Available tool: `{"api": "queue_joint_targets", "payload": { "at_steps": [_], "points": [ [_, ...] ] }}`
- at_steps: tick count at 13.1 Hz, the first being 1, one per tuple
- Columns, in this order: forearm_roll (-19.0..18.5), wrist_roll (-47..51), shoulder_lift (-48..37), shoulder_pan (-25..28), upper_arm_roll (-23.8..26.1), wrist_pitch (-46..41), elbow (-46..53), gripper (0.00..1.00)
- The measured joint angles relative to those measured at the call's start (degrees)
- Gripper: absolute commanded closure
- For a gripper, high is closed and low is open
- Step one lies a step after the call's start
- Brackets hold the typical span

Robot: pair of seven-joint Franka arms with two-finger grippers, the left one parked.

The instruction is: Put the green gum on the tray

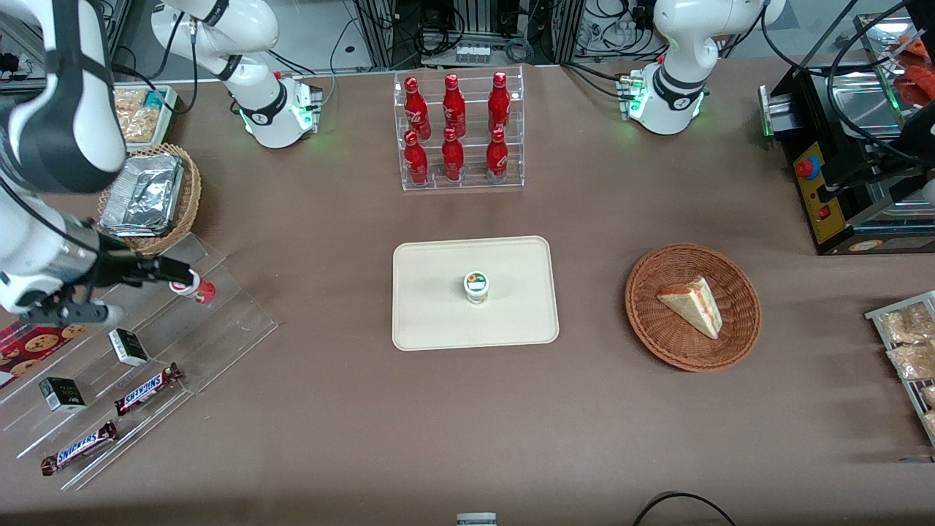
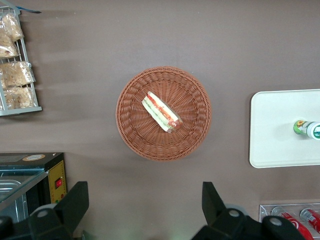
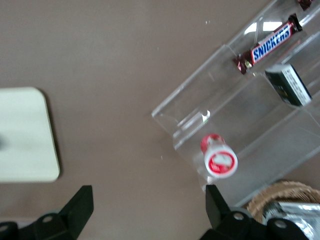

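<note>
The green gum (image 1: 476,286) stands upright on the cream tray (image 1: 438,321) in the middle of the table, and nothing touches it. It also shows in the left wrist view as the gum (image 2: 306,128) on the tray (image 2: 275,130). My gripper (image 1: 139,294) hangs toward the working arm's end of the table, well away from the tray, above a clear acrylic shelf (image 1: 219,321). The gripper (image 3: 148,207) is open wide with only bare brown table between its fingers. A corner of the tray (image 3: 22,135) shows in the right wrist view.
A red-topped small bottle (image 1: 197,290) (image 3: 219,157) stands on the shelf far below the fingertips. Snickers bars (image 1: 146,389) and small dark boxes (image 1: 128,346) lie on the shelf. A rack of red bottles (image 1: 460,131), a wicker basket with a sandwich (image 1: 657,329) and a basket with foil (image 1: 191,191) stand around.
</note>
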Motion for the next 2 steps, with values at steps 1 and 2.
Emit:
{"api": "queue_joint_targets", "payload": {
  "at_steps": [1,2],
  "points": [
    [-0.40,-0.26,-1.57,0.00,0.05,-1.96,-0.03,0.00],
    [-1.06,-0.39,-2.98,0.00,0.16,-3.83,-0.05,0.00]
  ]
}}
